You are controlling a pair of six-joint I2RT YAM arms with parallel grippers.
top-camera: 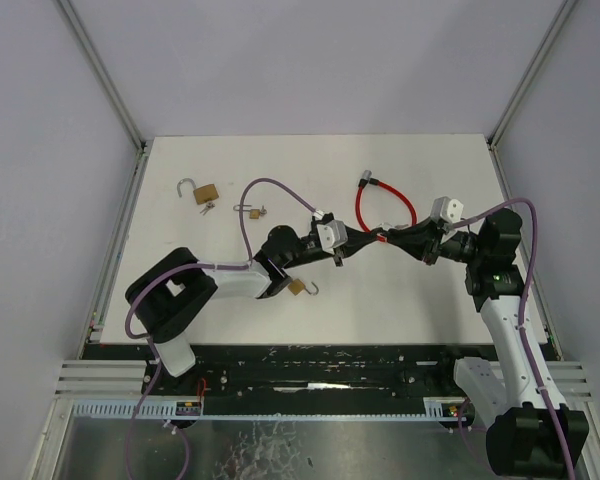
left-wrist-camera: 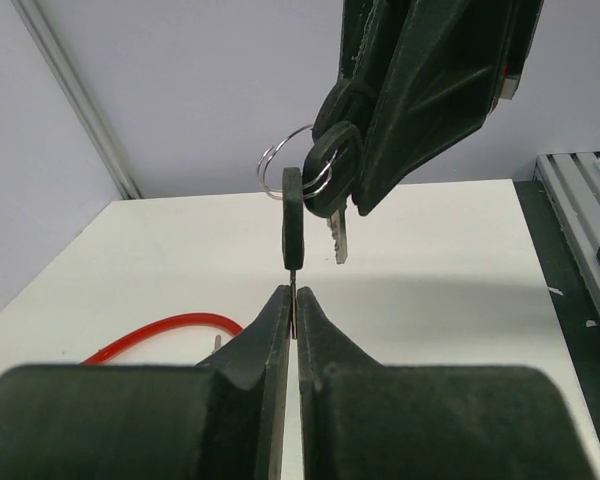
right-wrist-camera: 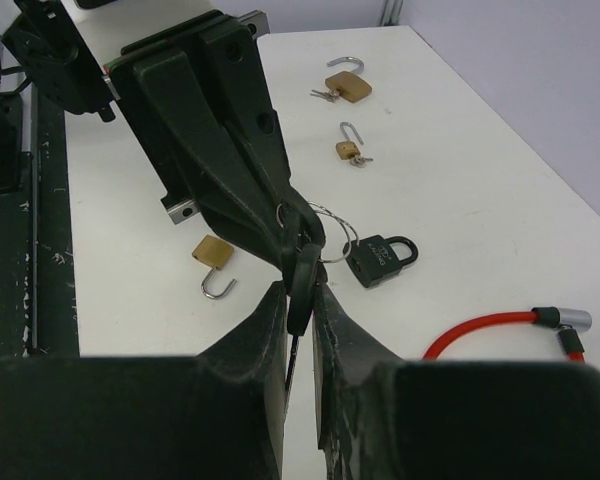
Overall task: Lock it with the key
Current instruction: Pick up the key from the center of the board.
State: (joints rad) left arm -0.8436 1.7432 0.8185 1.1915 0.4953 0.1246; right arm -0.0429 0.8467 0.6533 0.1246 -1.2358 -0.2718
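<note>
**Fingers and key.** Your left arm's fingers [left-wrist-camera: 260, 340] are pressed together on the thin blade of a black-headed key [left-wrist-camera: 292, 225]. The key stands straight out from their tips, long axis in line with the fingers, head pointing away from them. Your right arm's fingers [right-wrist-camera: 265, 335] are clamped on a black key head [right-wrist-camera: 302, 280] of the same bunch. I cannot tell whether both arms hold one key or two neighbours on the key ring [left-wrist-camera: 280, 165]. The silver blade of a black-headed key [left-wrist-camera: 338, 240] hangs from that ring.

**Lock.** The two sets of fingers meet tip to tip above the middle of the worktop [right-wrist-camera: 460, 180], so neither arm is clearly the nearer. The black padlock [right-wrist-camera: 380, 260] sits just beyond the right fingers, to their right in the right wrist view, with its shackle closed. The ring reaches towards it. I cannot tell whether the two are joined, or whether the padlock rests on the worktop or hangs.

**Judgement.** The blade pinched in the left fingers is covered and can enter no keyway until one arm lets go. Check that first.

**Further off.** A near brass padlock [right-wrist-camera: 212, 255] lies with its shackle open. Beyond it are a small brass padlock [right-wrist-camera: 348, 150] and a far brass padlock [right-wrist-camera: 350, 88], both open. The red cable lock [right-wrist-camera: 480, 325] lies to the right.

**Markings.** There is a pale mark on the black padlock's body, too small to read. No other writing is legible.
</note>
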